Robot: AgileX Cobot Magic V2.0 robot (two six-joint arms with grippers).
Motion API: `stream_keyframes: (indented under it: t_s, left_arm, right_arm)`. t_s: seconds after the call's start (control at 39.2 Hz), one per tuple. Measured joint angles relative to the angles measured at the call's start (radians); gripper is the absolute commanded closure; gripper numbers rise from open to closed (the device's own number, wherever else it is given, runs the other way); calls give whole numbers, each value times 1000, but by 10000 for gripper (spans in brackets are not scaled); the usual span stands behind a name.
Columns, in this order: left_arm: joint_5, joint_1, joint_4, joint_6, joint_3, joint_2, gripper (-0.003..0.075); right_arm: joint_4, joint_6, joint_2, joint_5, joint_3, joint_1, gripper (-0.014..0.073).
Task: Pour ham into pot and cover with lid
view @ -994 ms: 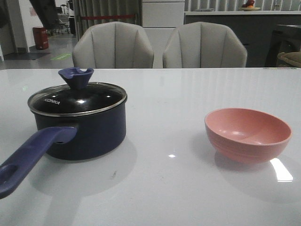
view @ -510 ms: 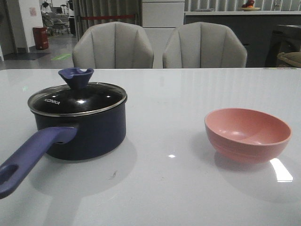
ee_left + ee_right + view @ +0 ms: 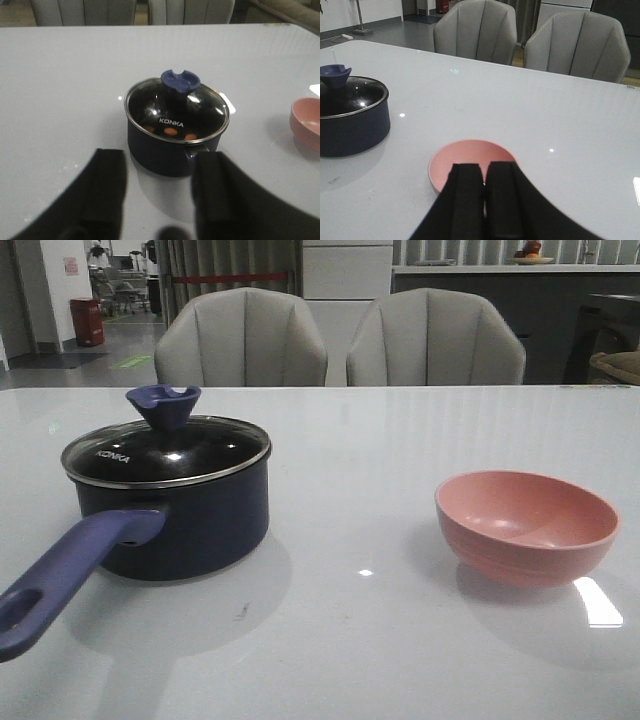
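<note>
Ham (image 3: 170, 131) shows as orange bits through the glass lid (image 3: 165, 452), which sits closed on the pot (image 3: 175, 515) at the tabletop's (image 3: 400, 440) left; the bowl (image 3: 526, 525) looks empty. Left pincer (image 3: 157, 187) gapes wide near the pot, holding nothing. Right pincer (image 3: 484, 192) is pressed together short of the bowl, on my side. Little remains to fail, though either arm could clip the long handle (image 3: 70, 570) or knob (image 3: 162, 403) and unseat the lid.
</note>
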State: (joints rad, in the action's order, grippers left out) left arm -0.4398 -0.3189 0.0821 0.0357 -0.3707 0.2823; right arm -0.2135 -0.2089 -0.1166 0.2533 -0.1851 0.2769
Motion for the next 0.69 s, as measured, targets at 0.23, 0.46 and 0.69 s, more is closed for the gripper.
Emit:
stream_keyframes:
  t_s: [0.23, 0.46, 0.69]
  left_arm:
    - [17, 0, -11, 0, 6, -57, 566]
    - [17, 0, -13, 0, 6, -57, 566]
    - [17, 0, -13, 0, 6, -57, 566]
  right_arm:
    - [0, 0, 0, 0, 0, 0, 426]
    - [0, 0, 0, 0, 0, 0, 426]
    - [0, 0, 0, 0, 0, 0, 426]
